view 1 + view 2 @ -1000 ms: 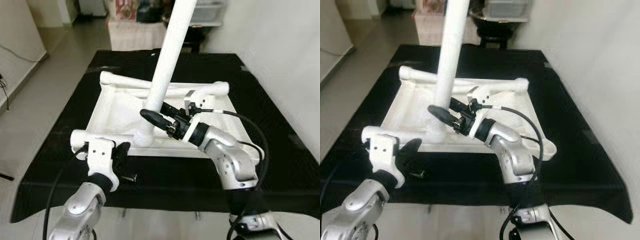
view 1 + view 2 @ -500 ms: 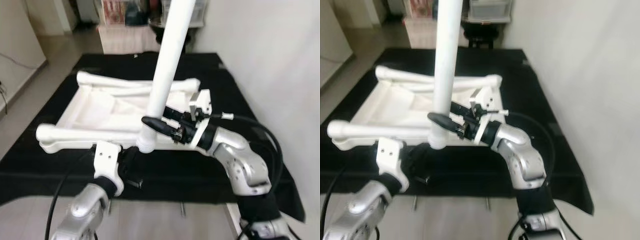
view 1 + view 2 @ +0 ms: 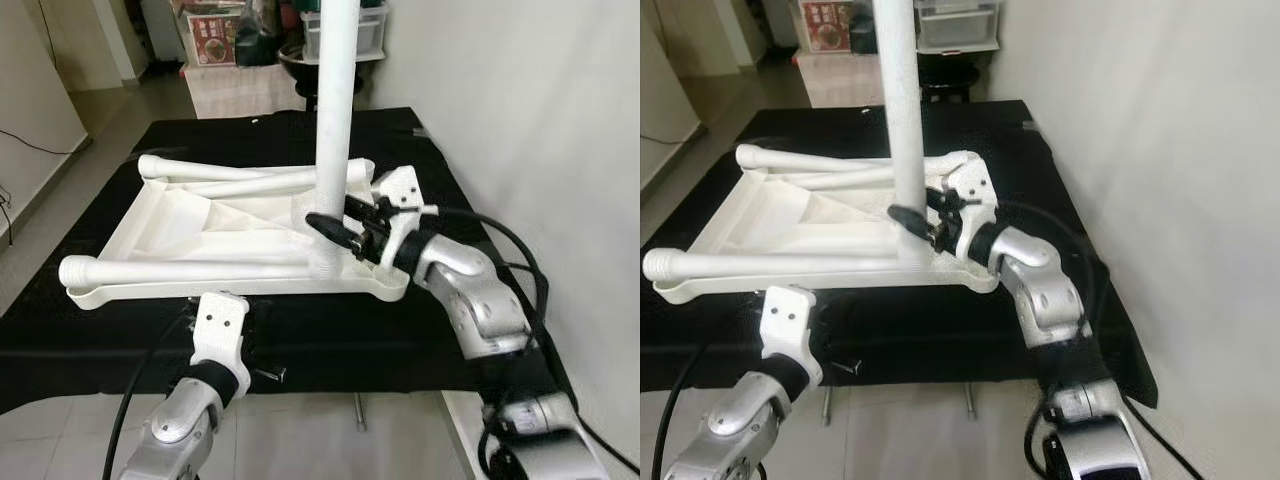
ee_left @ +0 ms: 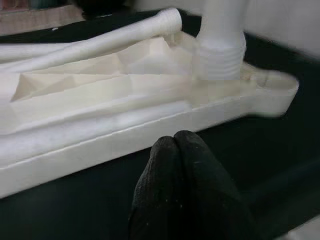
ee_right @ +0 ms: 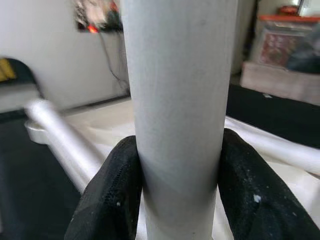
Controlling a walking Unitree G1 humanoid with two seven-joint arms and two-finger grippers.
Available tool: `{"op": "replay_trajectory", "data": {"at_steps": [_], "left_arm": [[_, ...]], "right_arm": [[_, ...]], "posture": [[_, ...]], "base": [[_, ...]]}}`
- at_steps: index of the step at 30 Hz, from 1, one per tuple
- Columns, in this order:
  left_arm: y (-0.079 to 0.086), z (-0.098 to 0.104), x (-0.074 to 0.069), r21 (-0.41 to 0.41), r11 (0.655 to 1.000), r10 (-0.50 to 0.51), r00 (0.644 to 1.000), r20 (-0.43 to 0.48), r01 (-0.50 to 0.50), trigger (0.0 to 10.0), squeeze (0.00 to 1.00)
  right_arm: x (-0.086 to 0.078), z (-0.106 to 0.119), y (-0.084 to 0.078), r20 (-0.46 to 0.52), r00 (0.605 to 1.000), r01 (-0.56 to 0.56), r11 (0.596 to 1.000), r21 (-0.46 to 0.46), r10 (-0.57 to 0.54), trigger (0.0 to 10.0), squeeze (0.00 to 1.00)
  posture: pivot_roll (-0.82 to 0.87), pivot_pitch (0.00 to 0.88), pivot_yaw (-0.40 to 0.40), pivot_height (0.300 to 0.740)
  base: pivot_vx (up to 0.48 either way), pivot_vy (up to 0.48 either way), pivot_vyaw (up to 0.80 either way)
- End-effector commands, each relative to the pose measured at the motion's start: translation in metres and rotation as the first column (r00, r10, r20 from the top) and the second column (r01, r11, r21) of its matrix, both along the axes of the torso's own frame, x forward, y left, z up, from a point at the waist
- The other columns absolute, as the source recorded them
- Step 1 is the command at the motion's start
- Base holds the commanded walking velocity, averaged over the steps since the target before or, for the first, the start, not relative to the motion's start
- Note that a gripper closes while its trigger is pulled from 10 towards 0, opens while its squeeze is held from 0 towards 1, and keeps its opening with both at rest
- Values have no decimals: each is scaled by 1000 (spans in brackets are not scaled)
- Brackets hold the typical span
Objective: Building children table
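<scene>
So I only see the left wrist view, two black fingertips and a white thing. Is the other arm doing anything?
Observer: Yes. The right gripper is clamped on the upright white leg, one finger each side.
Operator: Where does that leg go?
Observer: Its threaded bottom end is moving toward the near right corner of the upside-down white tabletop.
Operator: What's under the tabletop?
Observer: A black cloth covering a table. A small dark screw-like bit sticks out from the side of the left gripper, which is shut and holds nothing.
</scene>
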State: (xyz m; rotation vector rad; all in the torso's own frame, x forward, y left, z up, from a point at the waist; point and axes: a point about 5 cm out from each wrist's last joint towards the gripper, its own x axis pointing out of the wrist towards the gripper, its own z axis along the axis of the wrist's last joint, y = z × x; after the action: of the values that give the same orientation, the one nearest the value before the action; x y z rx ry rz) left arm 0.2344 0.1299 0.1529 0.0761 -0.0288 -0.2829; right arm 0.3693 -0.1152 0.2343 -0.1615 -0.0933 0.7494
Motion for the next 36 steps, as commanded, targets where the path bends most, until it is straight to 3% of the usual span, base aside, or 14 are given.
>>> {"op": "replay_trajectory", "data": {"at_steps": [1, 3, 10, 11, 12, 15, 18, 21, 28, 36], "left_arm": [[2, -1, -2, 66, 998, 13, 1000, 14, -14, 10000, 0], [3, -1, -3, 120, 992, 21, 999, 38, -25, 10000, 0], [3, 2, -7, 84, 996, 19, 999, 32, -22, 10000, 0], [3, 3, -8, 77, 997, 21, 999, 33, -24, 10000, 0], [3, 3, -8, 77, 997, 21, 999, 33, -24, 10000, 0], [4, 6, -13, 65, 997, 34, 999, 34, -36, 10000, 0], [4, 8, -17, 76, 997, 31, 999, 41, -34, 10000, 0], [4, 8, -19, 80, 996, 27, 999, 39, -30, 10000, 0], [6, 9, -23, 81, 996, 18, 999, 30, -20, 10000, 0], [6, 10, -25, 81, 997, 14, 1000, 22, -16, 10000, 0]], "right_arm": [[6, -5, -6, -9, 999, 45, 999, -27, -45, 10000, 0], [16, 0, -17, -37, 994, 101, 995, 22, -100, 10000, 0], [23, 14, -28, -35, 997, 79, 985, 153, -74, 10000, 0], [21, 18, -30, -17, 1000, 28, 980, 199, -25, 10000, 0], [21, 18, -30, -17, 1000, 28, 980, 199, -25, 10000, 0], [12, 22, -39, 49, 992, -127, 964, 234, 118, 10000, 0], [7, 15, -57, 58, 988, -149, 986, 76, 145, 10000, 0], [7, 15, -71, 47, 990, -131, 991, 26, 130, 10000, 0], [5, 12, -98, 18, 997, -72, 997, 13, 72, 10000, 0], [3, 1, -105, 7, 998, -58, 998, -15, 58, 10000, 0]], "posture": [[-54, 126, -1, 740], [-51, 139, -2, 740], [-41, 176, -3, 740], [-37, 193, 1, 740], [-37, 193, 1, 740], [-29, 219, 11, 740], [-21, 242, 28, 740], [-20, 247, 31, 740], [-19, 268, 44, 740], [-17, 270, 54, 740]], "base": [[0, 0, 0], [0, 0, 0], [0, 0, 0], [0, 0, 0], [0, 0, 0], [0, 0, 0], [0, 0, 0], [0, 0, 0], [0, 0, 0], [0, 0, 0]]}}
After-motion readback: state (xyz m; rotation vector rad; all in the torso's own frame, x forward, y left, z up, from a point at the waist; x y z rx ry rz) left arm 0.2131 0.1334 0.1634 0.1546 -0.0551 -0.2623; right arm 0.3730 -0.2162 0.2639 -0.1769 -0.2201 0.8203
